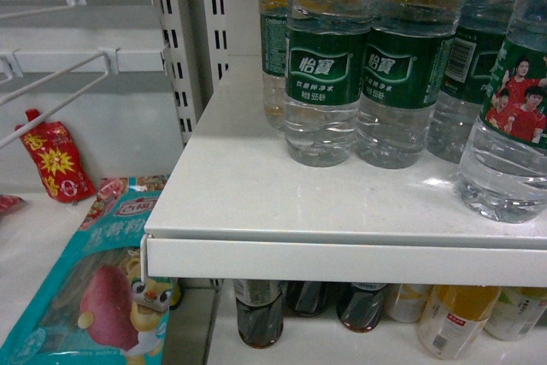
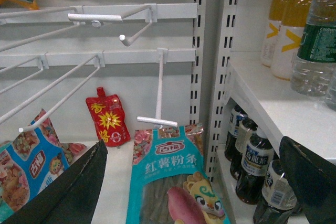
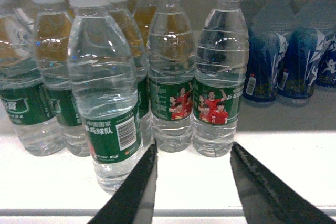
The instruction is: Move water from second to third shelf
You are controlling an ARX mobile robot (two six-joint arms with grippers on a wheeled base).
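You are looking at a big white shelf point(image 1: 256, 185) full of bottles. On the left stands a wall of wire hooks point(image 2: 79, 77), with a blue snack bag point(image 2: 173, 187) and a small red pouch point(image 2: 107, 121) resting below the hooks. On the shelf stand many clear water bottles with green labels. The water point(image 3: 105, 93) nearest to you stands at the front, a little ahead of the others; its label shows a barcode. Two more water bottles point(image 3: 218, 72) stand side by side just behind it, with red-shirted players on their labels. Blue bottles point(image 3: 294, 51) stand at the back right and yellow drinks point(image 2: 286, 30) at the back. Under the shelf you see dark bottles point(image 1: 261, 314). Your right gripper point(image 3: 191, 156) is partly open and holds nothing; its left finger sits just beside the front water's base. Your left gripper point(image 2: 194, 153) is spread wide, out by the hooks, and holds nothing.
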